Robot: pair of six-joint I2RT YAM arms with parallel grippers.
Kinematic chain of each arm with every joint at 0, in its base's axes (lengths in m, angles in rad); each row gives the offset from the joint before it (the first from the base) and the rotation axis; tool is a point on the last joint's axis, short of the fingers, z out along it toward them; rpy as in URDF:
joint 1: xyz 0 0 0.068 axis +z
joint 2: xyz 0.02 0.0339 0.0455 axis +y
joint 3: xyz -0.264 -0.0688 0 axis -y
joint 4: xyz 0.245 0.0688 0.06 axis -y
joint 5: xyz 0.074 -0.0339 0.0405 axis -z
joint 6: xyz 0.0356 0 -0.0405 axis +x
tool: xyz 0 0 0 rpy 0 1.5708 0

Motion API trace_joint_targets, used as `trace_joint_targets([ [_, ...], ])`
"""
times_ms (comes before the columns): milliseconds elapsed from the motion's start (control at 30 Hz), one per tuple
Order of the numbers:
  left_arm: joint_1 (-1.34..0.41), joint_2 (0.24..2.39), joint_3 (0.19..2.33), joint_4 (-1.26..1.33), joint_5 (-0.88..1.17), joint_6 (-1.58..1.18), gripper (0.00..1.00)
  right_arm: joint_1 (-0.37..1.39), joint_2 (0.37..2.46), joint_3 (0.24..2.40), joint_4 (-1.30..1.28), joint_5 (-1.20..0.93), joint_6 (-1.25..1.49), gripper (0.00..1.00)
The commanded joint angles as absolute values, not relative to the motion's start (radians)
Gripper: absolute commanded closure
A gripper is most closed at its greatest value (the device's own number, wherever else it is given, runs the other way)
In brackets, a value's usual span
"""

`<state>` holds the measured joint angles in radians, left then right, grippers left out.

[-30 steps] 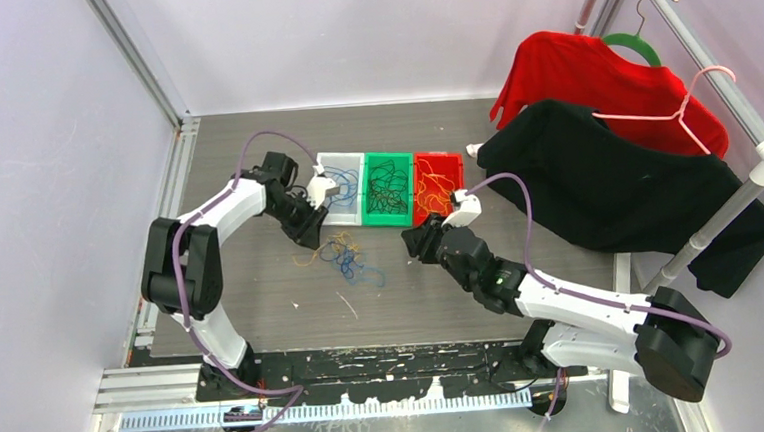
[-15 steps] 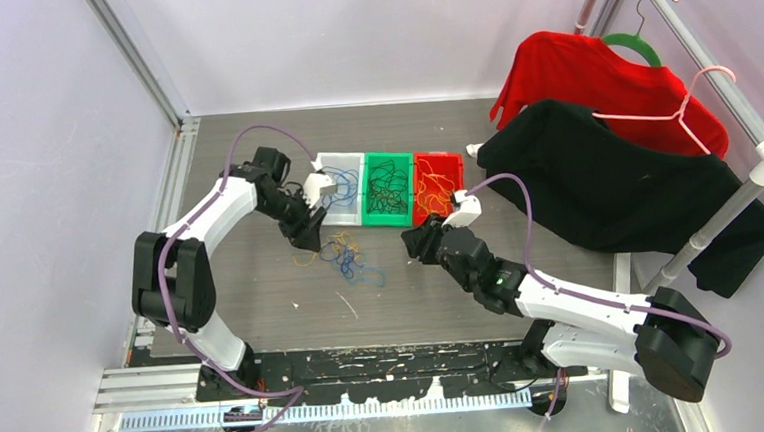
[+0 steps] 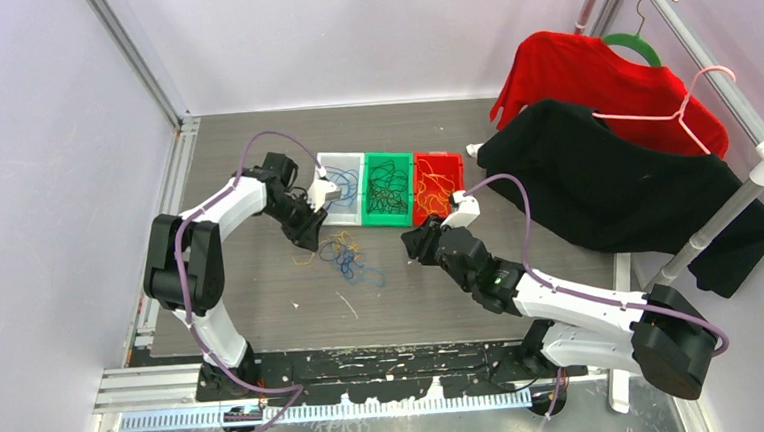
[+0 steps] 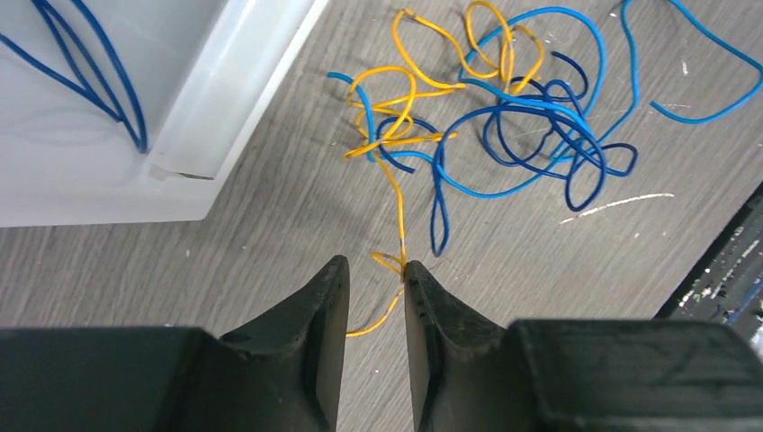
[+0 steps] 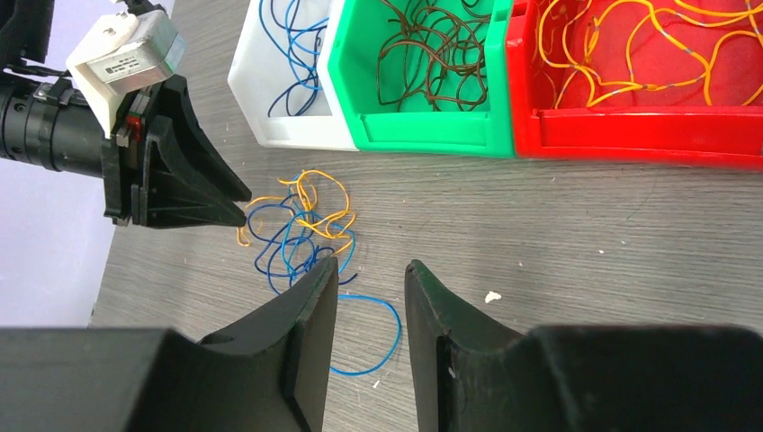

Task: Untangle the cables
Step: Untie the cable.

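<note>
We record white bin point(image 5: 297, 130), green bin point(image 5: 414, 132), red bin point(image 5: 630, 126) abutting; red shirt point(image 3: 570, 74) and black shirt point(image 3: 596, 183) hang at two o'clock.

On a grey table point(image 3: 263, 293), tangled cables point(image 3: 345, 253) are laid just before a white bin point(image 3: 348, 219); a green bin point(image 3: 388, 219) and red bin point(image 3: 439, 155) are lined up beside it.

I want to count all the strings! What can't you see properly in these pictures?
Top view: the cables on the table are too small to count strand by strand.
Left wrist view: the top and left edges cut off the white bin, hiding most of its inside.
Right wrist view: the red bin runs off the right edge; the right tool covers the cables' near side.
</note>
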<state>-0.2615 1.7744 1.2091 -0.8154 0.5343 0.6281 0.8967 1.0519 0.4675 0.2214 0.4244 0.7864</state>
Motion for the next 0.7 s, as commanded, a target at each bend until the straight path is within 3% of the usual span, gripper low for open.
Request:
trace_joint_targets([
  [0,-0.261,1.773,1.203,-0.744,0.508,0.616,0.74,0.896,1.051,0.505,0.256,0.431,0.804,0.61],
  [100,-0.262,1.778,1.205,-0.717,0.502,0.593,0.80,0.897,1.052,0.508,0.255,0.430,0.808,0.62],
  [233,-0.263,1.787,1.208,-0.694,0.516,0.561,0.81,0.896,1.050,0.508,0.251,0.430,0.811,0.62],
  [467,-0.286,1.805,1.201,-0.653,0.493,0.537,0.74,0.896,1.042,0.505,0.247,0.433,0.814,0.62],
  [600,-0.296,1.786,1.240,-0.714,0.494,0.526,0.89,0.896,1.031,0.506,0.244,0.433,0.815,0.62],
  [667,-0.297,1.738,1.281,-0.790,0.513,0.526,0.93,0.897,1.016,0.504,0.251,0.437,0.810,0.55],
])
